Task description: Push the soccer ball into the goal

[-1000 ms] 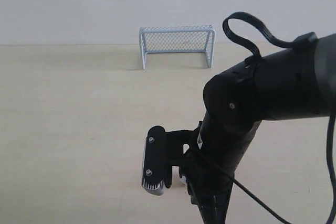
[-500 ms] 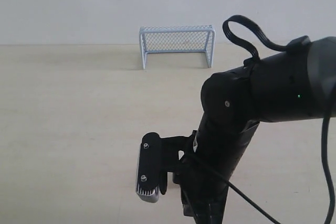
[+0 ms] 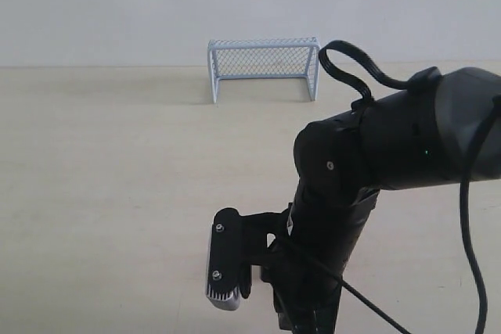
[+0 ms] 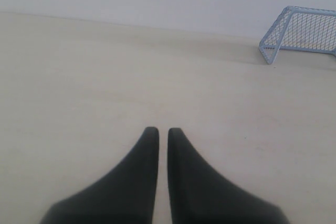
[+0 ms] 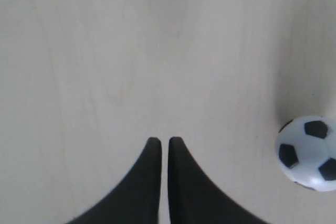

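Observation:
The goal, a pale blue frame with mesh netting, stands at the far side of the pale wooden table, its mouth facing the near side. It shows again in the left wrist view as goal, far ahead of the shut left gripper. The soccer ball lies on the table beside my right gripper, about a ball-width off one finger and not touching it. That gripper is shut with nothing in it. In the exterior view the right arm fills the near right and hides the ball.
A black cable loops over the right arm. The pale table stretches between the arm and the goal, and a plain white wall stands behind it. The left arm does not show in the exterior view.
The right arm has sunk lower and shifted slightly left in the exterior view. The goal has not moved.

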`<state>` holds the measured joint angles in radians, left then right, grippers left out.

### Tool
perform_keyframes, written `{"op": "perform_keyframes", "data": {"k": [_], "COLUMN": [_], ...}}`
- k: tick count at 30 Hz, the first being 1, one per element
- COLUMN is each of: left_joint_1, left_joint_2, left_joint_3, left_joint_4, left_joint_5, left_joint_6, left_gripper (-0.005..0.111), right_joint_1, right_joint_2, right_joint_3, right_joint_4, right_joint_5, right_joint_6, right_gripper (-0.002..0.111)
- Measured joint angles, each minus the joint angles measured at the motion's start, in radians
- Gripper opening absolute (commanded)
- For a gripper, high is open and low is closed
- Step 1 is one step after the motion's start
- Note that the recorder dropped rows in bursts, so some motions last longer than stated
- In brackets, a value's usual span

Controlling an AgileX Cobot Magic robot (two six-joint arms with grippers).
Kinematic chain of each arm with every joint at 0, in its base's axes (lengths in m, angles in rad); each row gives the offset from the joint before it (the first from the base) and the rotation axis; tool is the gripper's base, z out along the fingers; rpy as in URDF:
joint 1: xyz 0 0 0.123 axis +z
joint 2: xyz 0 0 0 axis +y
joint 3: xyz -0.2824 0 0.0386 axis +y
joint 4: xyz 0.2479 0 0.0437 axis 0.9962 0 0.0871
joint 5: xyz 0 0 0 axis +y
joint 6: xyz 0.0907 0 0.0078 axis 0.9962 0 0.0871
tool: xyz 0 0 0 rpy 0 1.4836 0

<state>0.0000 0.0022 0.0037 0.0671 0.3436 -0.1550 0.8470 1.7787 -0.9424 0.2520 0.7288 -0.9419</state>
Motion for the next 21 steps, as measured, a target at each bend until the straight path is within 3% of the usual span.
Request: {"op": "perform_keyframes", "data": {"k": [4,7,11,13,15,21], "left_joint_1": [0.000,0.000,0.000,0.000,0.000,0.000], "left_joint_2": [0.000,0.000,0.000,0.000,0.000,0.000], "left_joint_3": [0.000,0.000,0.000,0.000,0.000,0.000], "left_joint_4": [0.000,0.000,0.000,0.000,0.000,0.000], "left_joint_5": [0.000,0.000,0.000,0.000,0.000,0.000], "left_joint_6": [0.000,0.000,0.000,0.000,0.000,0.000], "left_gripper": [0.006,0.006,0.006,0.006,0.006,0.006], "right_joint_1": [0.000,-0.012,-0.102,-0.131,-0.128,-0.091], "right_joint_2": [0.000,0.018,0.074,0.044,-0.028,-0.200], "right_joint_3": [0.002,-0.007,-0.141,-0.220,-0.194,0.036], "right_joint_4": [0.007,-0.071,-0.488,-0.804,-0.912,-0.900], "right_joint_5": [0.016,-0.095,-0.333,-0.340,-0.311,-0.212], "right_joint_6": [0.000,0.026,0.370,0.648,0.738,0.809], "right_gripper": [0.000,0.000,0.000,0.000,0.000,0.000]}}
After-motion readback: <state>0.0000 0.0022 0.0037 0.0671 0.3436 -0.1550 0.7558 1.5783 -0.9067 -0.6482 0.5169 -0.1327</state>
